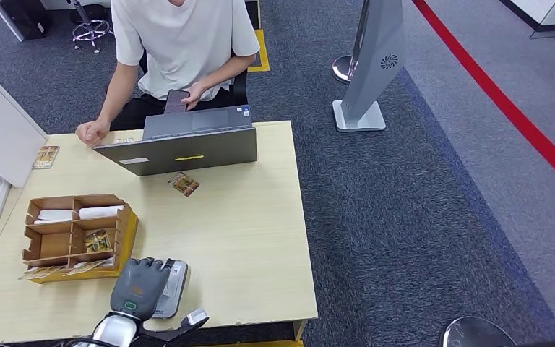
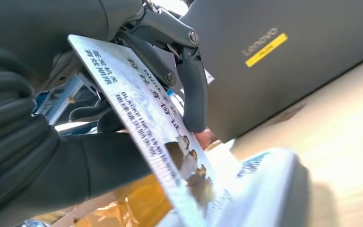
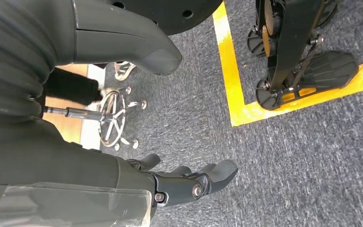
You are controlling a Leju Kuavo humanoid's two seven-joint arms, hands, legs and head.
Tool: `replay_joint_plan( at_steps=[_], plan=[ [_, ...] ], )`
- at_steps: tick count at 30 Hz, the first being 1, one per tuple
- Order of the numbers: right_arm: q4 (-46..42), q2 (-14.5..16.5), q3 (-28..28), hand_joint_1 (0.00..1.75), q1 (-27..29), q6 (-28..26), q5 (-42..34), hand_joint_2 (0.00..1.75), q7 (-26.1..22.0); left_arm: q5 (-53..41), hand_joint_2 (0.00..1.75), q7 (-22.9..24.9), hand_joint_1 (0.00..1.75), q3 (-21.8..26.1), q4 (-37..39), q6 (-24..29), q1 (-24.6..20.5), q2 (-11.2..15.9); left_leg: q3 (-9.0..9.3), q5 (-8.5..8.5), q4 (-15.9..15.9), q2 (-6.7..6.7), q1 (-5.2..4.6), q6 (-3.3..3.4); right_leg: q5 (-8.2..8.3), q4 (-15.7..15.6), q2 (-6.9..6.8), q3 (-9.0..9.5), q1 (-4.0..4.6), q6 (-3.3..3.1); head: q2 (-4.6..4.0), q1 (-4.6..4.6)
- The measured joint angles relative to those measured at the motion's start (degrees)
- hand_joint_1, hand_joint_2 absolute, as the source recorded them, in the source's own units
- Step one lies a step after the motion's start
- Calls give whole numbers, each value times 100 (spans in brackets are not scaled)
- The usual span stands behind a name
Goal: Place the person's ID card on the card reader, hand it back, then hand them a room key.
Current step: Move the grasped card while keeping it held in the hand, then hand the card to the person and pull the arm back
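Left robot hand (image 2: 123, 94) pinches ID card (image 2: 146, 127) over card reader (image 1: 171, 288) at desk (image 1: 246, 238) near edge; card looks thin, stiff, slick, so grip flat faces; right robot hand (image 3: 184, 182) hangs empty, fingers loosely spread.

The ID card (image 2: 142, 123) is a pale, glossy card with dark printed lines of text and a brownish picture near one end; it is pinched in the left hand (image 1: 142, 285), tilted on its edge, just above the card reader (image 1: 171, 289); the card reader is a flat light grey device with a blurred blue mark on top, lying at the near edge of the table (image 1: 246, 238), just beside the wooden organizer (image 1: 76, 235); whether card and reader touch cannot be told.
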Motion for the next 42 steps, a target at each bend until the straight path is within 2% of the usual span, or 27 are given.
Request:
replay_joint_plan(
  at_steps=[14, 28, 34, 42],
  plan=[
    [0, 4, -35, 0, 0, 26, 22, 175, -52, 0, 175, -94, 175, 181, 15, 55, 57, -115, 2, 1, 0, -1, 1, 0, 0, 0, -3, 0, 1, 0, 0, -1],
    [0, 4, -34, 0, -2, 33, 132, 175, -61, 0, 175, -348, 175, 888, 15, 224, -561, -215, 1, 1, 1, -2, 1, -1, 1, 1, -2, 0, 1, -1, -1, -1],
    [0, 4, -31, 0, -8, 89, 295, 175, -33, 0, 175, -609, 175, 1272, 247, 254, -1295, -334, 2, 6, 2, -3, 1, -2, 4, 1, -4, 0, 1, -1, -1, 0],
    [0, 4, 104, 0, -16, 183, 567, 175, -25, 0, 175, -744, 175, 1606, 1273, 338, -2940, -443, 1, 13, 3, -2, 3, -4, 10, 5, -1, 0, 2, 0, -1, 0]
  ],
)
